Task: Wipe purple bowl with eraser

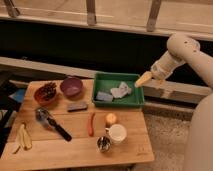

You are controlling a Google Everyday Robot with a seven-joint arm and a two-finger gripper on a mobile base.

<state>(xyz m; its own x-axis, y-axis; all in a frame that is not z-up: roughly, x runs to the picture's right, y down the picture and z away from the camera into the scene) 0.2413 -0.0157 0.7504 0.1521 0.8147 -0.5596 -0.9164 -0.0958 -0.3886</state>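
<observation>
The purple bowl sits upright at the back of the wooden table, next to the orange-brown bowl of dark fruit. The eraser, a small flat dark grey block, lies on the table just in front of the purple bowl. My gripper hangs in the air at the right end of the green tray, well right of both the bowl and the eraser. It holds nothing that I can see.
The green tray holds a blue-grey pad and crumpled pale material. On the table: a black-handled utensil, a red chili, an orange fruit, a white mug, a metal cup, a banana peel.
</observation>
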